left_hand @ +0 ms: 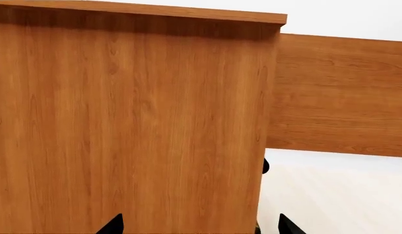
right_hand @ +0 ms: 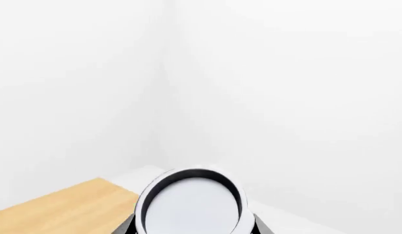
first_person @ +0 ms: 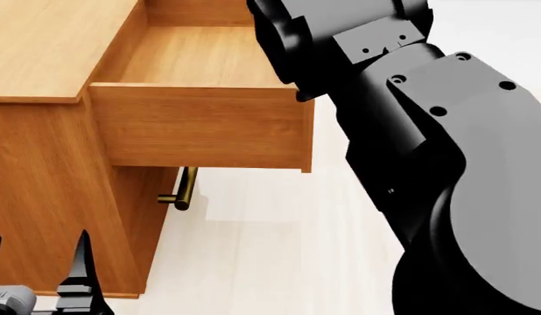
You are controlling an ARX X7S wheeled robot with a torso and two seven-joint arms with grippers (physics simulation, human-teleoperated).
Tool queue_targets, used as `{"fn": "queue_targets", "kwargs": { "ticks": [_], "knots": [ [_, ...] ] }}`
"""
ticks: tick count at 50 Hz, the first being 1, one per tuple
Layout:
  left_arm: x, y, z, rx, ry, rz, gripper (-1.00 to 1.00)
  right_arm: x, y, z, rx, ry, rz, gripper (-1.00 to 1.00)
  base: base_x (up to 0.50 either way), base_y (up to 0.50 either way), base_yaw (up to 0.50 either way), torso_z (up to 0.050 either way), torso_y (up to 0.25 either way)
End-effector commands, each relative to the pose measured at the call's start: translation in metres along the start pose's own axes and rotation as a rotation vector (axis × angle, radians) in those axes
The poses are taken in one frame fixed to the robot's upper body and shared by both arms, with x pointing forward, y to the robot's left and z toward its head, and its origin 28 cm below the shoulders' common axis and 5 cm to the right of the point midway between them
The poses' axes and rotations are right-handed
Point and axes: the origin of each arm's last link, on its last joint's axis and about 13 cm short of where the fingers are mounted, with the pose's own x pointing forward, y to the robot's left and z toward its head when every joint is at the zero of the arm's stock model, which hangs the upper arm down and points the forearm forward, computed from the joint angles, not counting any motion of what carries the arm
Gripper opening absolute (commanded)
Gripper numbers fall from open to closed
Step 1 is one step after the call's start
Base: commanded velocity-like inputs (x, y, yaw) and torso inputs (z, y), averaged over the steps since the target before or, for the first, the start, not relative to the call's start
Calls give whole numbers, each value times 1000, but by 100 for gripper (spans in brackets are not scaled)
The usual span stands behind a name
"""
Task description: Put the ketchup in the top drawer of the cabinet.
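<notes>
The right hand (right_hand: pixel 194 229) pinches the ketchup (right_hand: pixel 191 204) above the open top drawer (first_person: pixel 200 125). The left hand (left_hand: pixel 197 226), at 7 o'clock beside the cabinet (first_person: pixel 52 190), is spread.

cabinet (first_person: pixel 52 164): 1
top drawer (first_person: pixel 200 125): 1, pulled out
brass bar handle (first_person: pixel 184 189): 1 visible
ketchup (right_hand: pixel 191 204): 1 can, lid end showing
left gripper (left_hand: pixel 199 225): 1
right arm (first_person: pixel 428 131): 1

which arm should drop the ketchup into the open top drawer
Right. The right wrist view shows the ketchup between its jaws, and the right arm reaches over the open top drawer. The left gripper hangs low beside the cabinet.
</notes>
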Motion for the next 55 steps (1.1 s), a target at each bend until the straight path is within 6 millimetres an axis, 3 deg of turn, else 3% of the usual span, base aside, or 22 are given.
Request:
{"fn": "queue_targets", "kwargs": {
  "ticks": [1,5,15,33,45,55],
  "knots": [
    [0,1,-1,7,8,5,100,-1,14,-4,19,77,211,-100,0,0,0,0,0],
    [0,1,-2,4,11,5,100,-4,14,-12,80,171,215,-100,0,0,0,0,0],
    [1,1,-3,6,18,8,100,-9,12,-30,44,327,207,-100,0,0,0,0,1],
    [1,1,-7,4,27,5,100,-10,10,-35,6,353,195,-100,0,0,0,0,0],
    [0,1,-9,3,40,4,100,-13,6,-40,150,385,89,-100,0,0,0,0,0],
    [-1,1,-10,-1,40,4,100,-14,6,-48,128,401,76,-100,0,0,0,0,1]
  ]
}}
